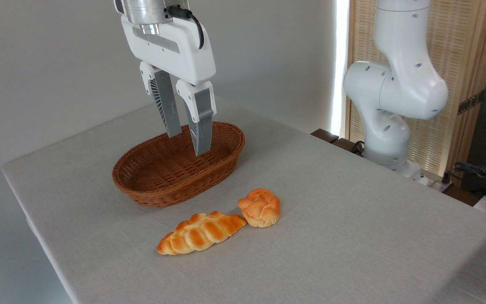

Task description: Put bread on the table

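With bun [260, 207] on table [352, 219] right of basket [175, 169], beside loaf [201, 232], task appears done; gripper [187, 143] above basket, fingers parted, empty.

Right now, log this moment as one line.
gripper: open, empty, over basket | basket: empty | bun: on table, touching loaf | task: looks done

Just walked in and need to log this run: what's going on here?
The gripper hangs open and empty over the wicker basket, which holds nothing. The small round bun sits on the grey table in front of the basket, next to the braided loaf. Nothing is being held.
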Robot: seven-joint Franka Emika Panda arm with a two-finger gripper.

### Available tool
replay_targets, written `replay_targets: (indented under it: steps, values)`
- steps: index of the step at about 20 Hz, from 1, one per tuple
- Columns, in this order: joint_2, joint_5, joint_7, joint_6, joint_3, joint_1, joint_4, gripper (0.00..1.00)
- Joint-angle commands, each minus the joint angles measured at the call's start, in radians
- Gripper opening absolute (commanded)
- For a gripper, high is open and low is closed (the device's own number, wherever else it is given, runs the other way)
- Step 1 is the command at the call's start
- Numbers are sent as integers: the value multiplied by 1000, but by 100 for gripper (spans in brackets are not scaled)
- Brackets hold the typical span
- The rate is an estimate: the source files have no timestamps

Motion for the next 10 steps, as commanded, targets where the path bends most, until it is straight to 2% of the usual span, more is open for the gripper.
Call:
replay_targets:
  steps: [1, 4, 10]
  values:
    - [-27, -7, 2, 19, 35, -15, -32, 100]
    - [-29, -7, 14, 16, 80, -57, -32, 100]
    - [-24, -8, 17, 16, 75, -54, -27, 100]
